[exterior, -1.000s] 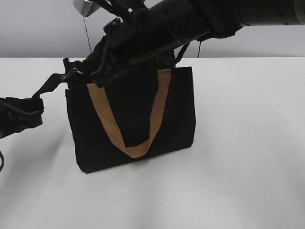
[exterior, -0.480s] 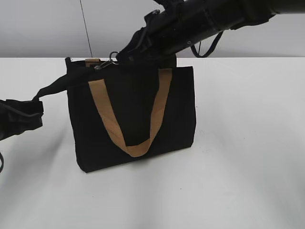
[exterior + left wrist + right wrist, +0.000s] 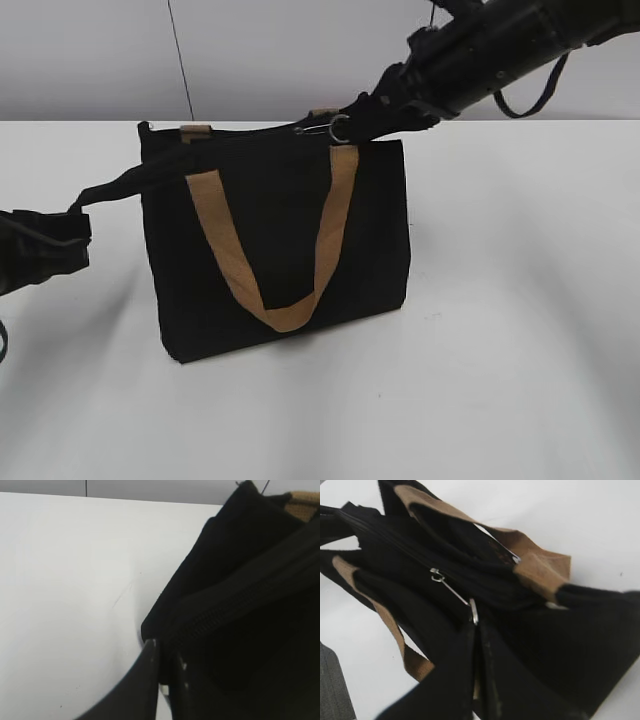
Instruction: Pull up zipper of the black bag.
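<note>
The black bag (image 3: 275, 240) stands upright on the white table, its tan strap (image 3: 285, 310) hanging down the front. My right gripper (image 3: 352, 122) is shut on the ring of the silver zipper pull (image 3: 325, 128) at the bag's top edge, right of the middle. In the right wrist view the pull (image 3: 454, 594) stretches from the slider on the zip track to my right gripper (image 3: 476, 625). My left gripper (image 3: 70, 232) is shut on a black fabric tab at the bag's left end, pulled taut. The left wrist view shows my left gripper (image 3: 165, 662) pinching the bag's fabric (image 3: 240, 605).
The white table (image 3: 520, 330) extends around the bag on all sides. A thin dark cable (image 3: 180, 60) hangs in front of the grey wall behind the bag. The second tan strap (image 3: 535, 565) lies over the bag's top.
My right gripper has moved to the right along the bag's top edge, dragging the zipper pull from the left end to right of the middle. The left gripper has held still.
</note>
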Available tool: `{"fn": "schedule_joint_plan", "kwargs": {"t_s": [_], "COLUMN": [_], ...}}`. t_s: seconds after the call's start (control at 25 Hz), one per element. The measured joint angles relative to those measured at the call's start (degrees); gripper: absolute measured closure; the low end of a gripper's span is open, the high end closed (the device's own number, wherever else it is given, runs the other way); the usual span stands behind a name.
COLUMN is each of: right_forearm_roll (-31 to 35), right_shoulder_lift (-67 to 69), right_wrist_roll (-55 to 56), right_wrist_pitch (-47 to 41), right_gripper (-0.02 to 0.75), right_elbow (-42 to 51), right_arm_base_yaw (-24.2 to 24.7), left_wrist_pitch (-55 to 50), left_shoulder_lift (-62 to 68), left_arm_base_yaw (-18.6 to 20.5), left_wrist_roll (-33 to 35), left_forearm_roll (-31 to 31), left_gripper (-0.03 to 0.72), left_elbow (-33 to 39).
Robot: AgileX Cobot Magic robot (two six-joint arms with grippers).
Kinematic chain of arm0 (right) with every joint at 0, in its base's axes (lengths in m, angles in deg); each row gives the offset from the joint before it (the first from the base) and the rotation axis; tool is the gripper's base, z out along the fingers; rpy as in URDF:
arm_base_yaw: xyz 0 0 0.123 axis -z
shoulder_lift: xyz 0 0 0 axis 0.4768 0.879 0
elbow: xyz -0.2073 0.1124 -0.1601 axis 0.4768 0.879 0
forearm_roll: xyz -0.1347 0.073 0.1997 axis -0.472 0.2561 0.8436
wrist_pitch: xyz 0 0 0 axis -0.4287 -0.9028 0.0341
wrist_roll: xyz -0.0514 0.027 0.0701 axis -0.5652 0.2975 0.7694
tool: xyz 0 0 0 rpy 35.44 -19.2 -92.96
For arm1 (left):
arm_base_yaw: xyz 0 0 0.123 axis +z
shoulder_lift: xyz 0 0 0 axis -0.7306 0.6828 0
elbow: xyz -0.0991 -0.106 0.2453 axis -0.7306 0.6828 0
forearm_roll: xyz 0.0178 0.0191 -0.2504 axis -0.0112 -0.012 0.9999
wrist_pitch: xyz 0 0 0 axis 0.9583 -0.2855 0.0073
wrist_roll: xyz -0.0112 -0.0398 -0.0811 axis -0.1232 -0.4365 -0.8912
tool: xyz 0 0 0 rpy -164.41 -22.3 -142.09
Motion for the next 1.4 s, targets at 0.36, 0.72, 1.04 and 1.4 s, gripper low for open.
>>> {"fn": "schedule_joint_plan", "kwargs": {"t_s": [0.36,0.72,1.04,1.4], "right_forearm_roll": [-1.1,-0.7,-6.8,-16.9], "right_shoulder_lift": [0.0,-1.7,-8.2,-16.6], "right_wrist_roll": [1.7,1.9,5.7,12.9], "right_wrist_pitch": [-4.0,-6.3,-7.4,-6.5], "right_gripper": [0.738,0.64,0.373,0.421], "right_elbow": [0.0,0.0,0.0,9.1], "right_arm_base_yaw": [5.3,5.6,4.5,-2.2], "left_wrist_pitch": [0.1,-1.4,-20.1,-53.5], "left_shoulder_lift": [0.0,-0.1,-10.7,-20.6], "left_arm_base_yaw": [0.0,0.0,0.0,0.0], "left_wrist_roll": [0.0,0.0,-0.6,-0.7], "left_forearm_roll": [-0.9,-0.9,2.1,4.6], "left_gripper": [0.664,0.634,0.315,0.284], "left_elbow": [0.0,0.0,-2.4,-13.5]}}
